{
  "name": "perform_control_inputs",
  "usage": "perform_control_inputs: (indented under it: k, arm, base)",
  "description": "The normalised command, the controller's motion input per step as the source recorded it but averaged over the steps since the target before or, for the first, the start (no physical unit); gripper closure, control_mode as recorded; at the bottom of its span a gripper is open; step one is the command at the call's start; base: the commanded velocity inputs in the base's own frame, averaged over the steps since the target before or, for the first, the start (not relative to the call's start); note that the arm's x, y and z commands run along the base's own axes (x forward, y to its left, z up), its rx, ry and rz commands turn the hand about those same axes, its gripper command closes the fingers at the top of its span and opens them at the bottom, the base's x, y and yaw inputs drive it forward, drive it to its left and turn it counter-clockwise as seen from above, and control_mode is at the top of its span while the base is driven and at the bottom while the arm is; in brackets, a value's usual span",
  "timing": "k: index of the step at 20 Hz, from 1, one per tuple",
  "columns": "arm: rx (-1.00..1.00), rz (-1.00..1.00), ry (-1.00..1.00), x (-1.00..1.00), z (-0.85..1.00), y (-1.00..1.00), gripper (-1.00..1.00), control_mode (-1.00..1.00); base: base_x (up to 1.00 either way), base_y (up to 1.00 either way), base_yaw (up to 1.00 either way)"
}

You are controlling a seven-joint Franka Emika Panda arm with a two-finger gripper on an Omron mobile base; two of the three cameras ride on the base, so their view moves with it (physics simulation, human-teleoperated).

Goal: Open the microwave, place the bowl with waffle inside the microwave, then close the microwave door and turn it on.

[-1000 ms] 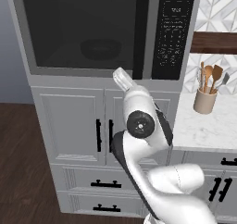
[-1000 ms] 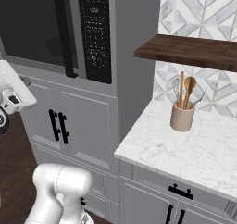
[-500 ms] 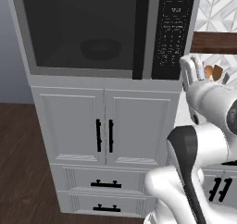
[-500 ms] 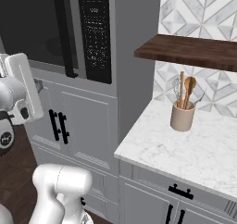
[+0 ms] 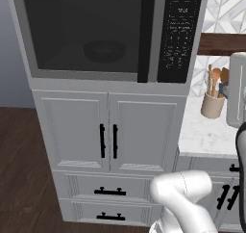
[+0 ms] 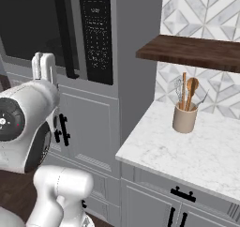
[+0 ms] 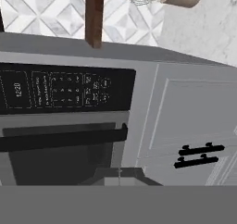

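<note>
The microwave (image 5: 108, 34) is grey, built in above the cabinet doors (image 5: 108, 133), its door (image 5: 86, 32) shut. Its black bar handle (image 5: 145, 34) runs upright, just left of the keypad (image 5: 178, 32). Behind the dark glass, the black bowl (image 5: 103, 50) sits mid-cavity. The fingers (image 6: 43, 65) point upward, below-left of the handle and apart from it; their spread I cannot tell.

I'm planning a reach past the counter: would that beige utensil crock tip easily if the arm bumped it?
Probably, if struck high. The crock is taller than wide and its long utensils rise well above the rim, raising its balance point. It also stands free on smooth marble counter, so a low nudge might slide it instead.
</note>
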Motion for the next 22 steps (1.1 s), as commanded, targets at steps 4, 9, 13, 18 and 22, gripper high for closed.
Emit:
perform_control_inputs:
  k: [4,9,13,18,22]
  arm:
    - [0.07,0.23,0.02,0.25,-0.03,0.0,1.0,-1.0]
    - [0.06,0.07,-0.02,0.21,0.0,0.06,1.0,-1.0]
    - [0.06,-0.02,-0.1,0.06,0.0,0.0,1.0,-1.0]
    - [0.03,-0.08,-0.05,0.39,0.0,0.0,1.0,-1.0]
    - [0.02,-0.02,0.0,0.66,0.0,-0.07,1.0,-1.0]
  base:
    - [0.0,0.0,0.0]
    - [0.0,0.0,0.0]
    - [0.0,0.0,0.0]
    - [0.0,0.0,0.0]
    - [0.0,0.0,0.0]
